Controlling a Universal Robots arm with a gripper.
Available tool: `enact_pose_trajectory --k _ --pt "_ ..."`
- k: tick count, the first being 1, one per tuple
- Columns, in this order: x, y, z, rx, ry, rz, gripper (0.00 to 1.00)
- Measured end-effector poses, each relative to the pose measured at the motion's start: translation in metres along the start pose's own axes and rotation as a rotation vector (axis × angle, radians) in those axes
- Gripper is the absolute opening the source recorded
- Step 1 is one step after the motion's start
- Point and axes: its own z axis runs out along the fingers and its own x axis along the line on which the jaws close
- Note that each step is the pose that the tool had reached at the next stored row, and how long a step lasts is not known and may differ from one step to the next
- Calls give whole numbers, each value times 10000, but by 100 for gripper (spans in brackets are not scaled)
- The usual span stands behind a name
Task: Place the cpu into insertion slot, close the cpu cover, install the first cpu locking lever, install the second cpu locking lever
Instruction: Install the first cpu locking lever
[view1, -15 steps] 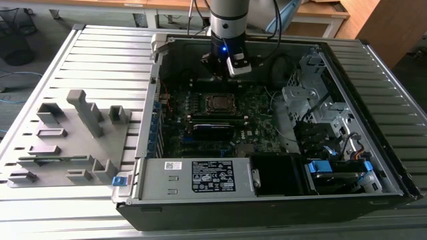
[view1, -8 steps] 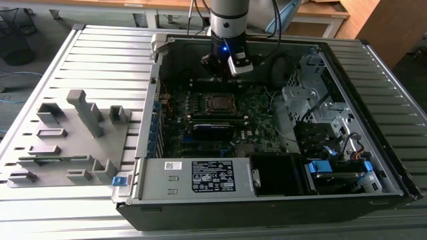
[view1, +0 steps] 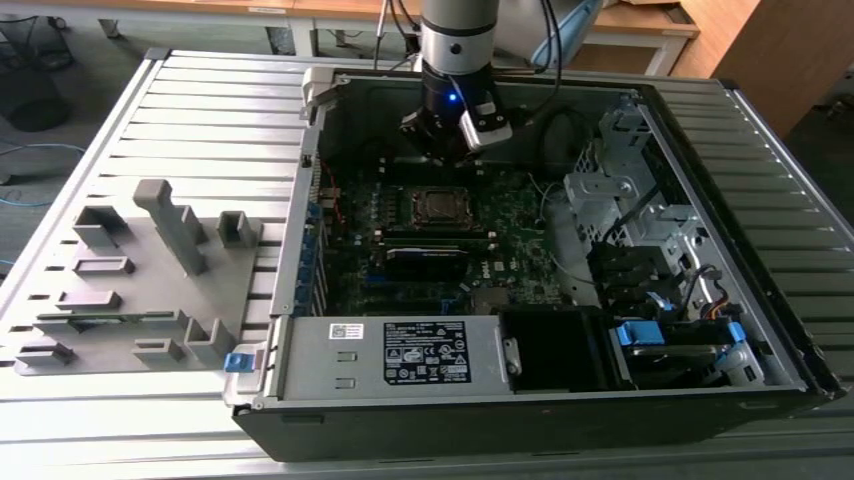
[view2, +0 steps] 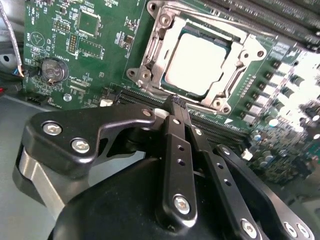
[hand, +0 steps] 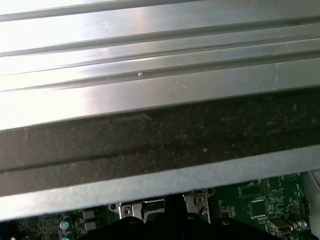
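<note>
The cpu (view2: 197, 60) lies flat in the insertion slot (view1: 434, 206) on the green motherboard, its dull silver top facing up. The shiny cpu cover (view2: 150, 55) lies down around the chip as a metal frame. My gripper (view2: 176, 102) hangs just off one edge of the socket, with its black fingers drawn together at the tips and nothing between them. In the exterior view the gripper (view1: 447, 158) is inside the open computer case, above the board just behind the socket. In the first wrist view a part of the socket frame (hand: 196, 202) shows under the case wall.
The case walls (view1: 310, 110) enclose the work area. A power supply (view1: 387, 355) sits at the front and drive cages (view1: 627, 200) at the exterior view's right. A black module (view1: 427, 262) lies in front of the socket. A grey parts fixture (view1: 147, 270) stands outside the case.
</note>
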Motion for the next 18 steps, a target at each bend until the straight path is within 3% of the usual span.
enact_pose_trajectory --k 3,18 --pt "-1 -18 -2 65 0 -112 11" --pt "-9 -307 -7 64 4 -350 11"
